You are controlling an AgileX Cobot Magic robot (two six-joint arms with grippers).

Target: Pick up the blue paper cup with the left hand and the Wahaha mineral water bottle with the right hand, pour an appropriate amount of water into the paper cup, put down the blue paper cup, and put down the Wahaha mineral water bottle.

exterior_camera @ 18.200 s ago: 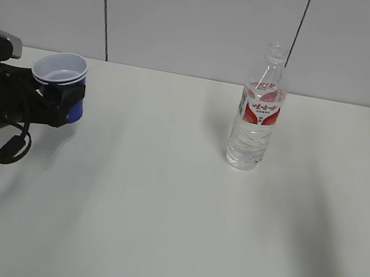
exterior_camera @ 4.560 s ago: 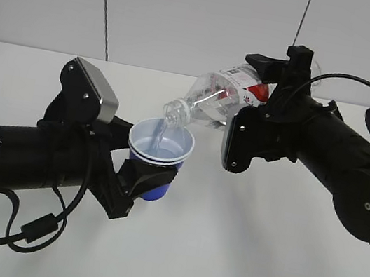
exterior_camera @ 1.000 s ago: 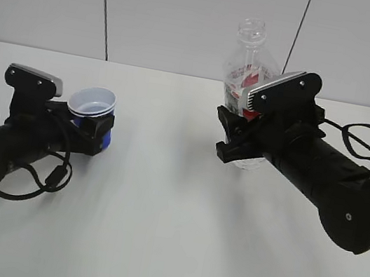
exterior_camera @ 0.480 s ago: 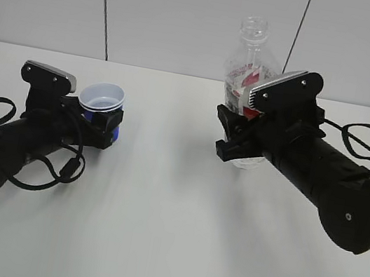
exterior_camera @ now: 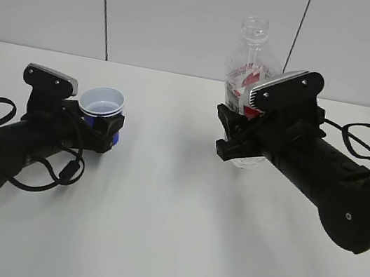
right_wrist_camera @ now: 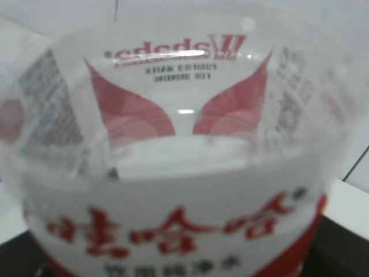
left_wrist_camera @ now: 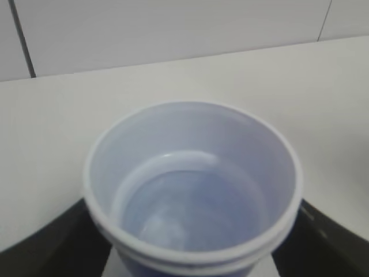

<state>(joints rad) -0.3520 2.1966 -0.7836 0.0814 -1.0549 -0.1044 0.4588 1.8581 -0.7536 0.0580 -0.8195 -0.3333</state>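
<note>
The left hand (exterior_camera: 104,132) is open around the blue paper cup (exterior_camera: 103,103) while the right hand (exterior_camera: 231,136) is gripping the upright Wahaha mineral water bottle (exterior_camera: 248,64), well apart on the white table (exterior_camera: 155,233).

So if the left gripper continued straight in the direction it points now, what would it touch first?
The small blue paper cup, probably: the left gripper is already open around it. Beyond the cup the white table looks free, and the clear ribbed water bottle seems off that line, though depth is unclear.
</note>
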